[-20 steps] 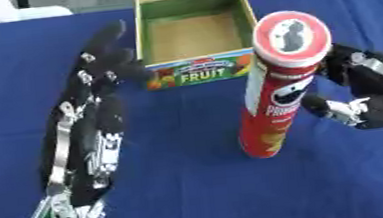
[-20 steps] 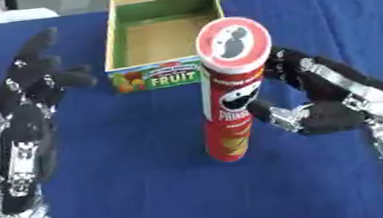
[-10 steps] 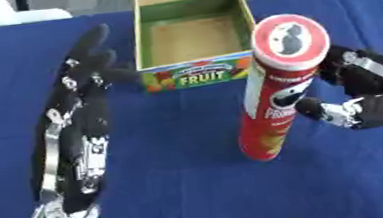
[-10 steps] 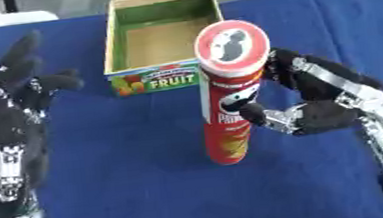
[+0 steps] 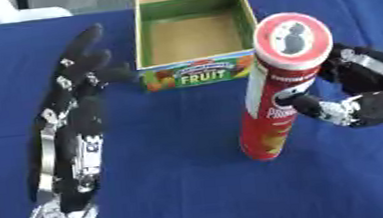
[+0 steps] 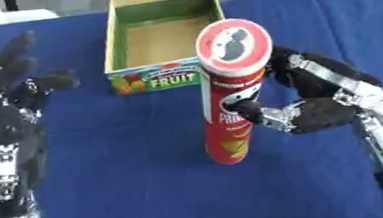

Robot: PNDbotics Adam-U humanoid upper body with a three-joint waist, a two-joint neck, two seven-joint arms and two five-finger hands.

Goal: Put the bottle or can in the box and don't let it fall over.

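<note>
right hand (image 6: 318,111) curled round can (image 6: 229,97)

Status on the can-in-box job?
Early. Done: right hand has curled around the red can, which stands upright on the blue cloth. In hand: the grasp only; no lift visible. Left: carry the can into the empty fruit box and set it down upright. Left hand lies open beside the box.

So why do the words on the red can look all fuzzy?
Left eye view: the whole picture is soft, so the red can shows smeared lettering, and only the big FRUIT on the box reads. Right eye view: same blur; the right hand looks smudgy around the can.
</note>
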